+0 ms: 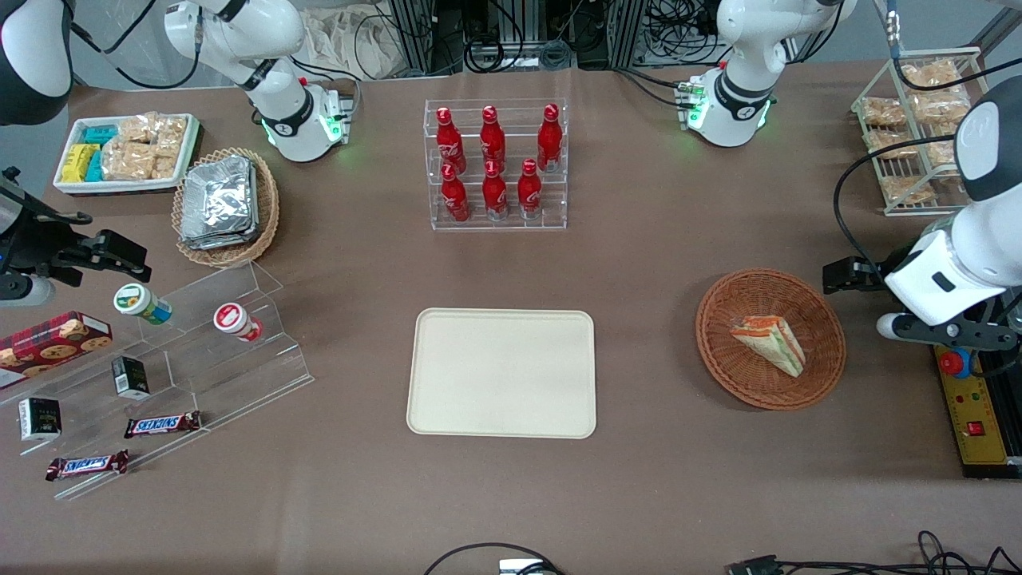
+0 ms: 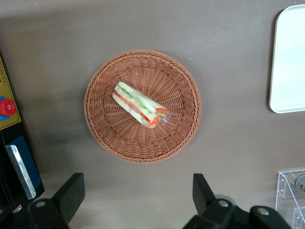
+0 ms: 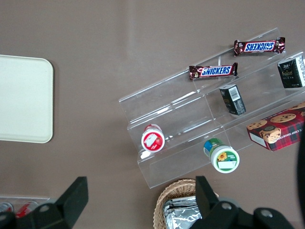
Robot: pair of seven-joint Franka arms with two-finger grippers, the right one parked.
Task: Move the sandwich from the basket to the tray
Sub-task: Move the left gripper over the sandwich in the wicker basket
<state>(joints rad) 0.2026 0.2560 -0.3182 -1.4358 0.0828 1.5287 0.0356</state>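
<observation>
A small triangular wedge sandwich [image 1: 771, 341] in clear wrap, white bread with orange-red and green filling, lay inside a round reddish-brown woven wicker basket [image 1: 718, 351] on the brown tabletop [image 1: 655, 263], toward the working arm's end. The left arm's black gripper [image 2: 138, 198] hung high above the basket's edge, its two fingers [image 2: 71, 193] spread wide apart and holding nothing. Well apart from the basket, near the table's middle, sat a large flat cream-coloured rectangular plastic tray [image 1: 501, 372].
</observation>
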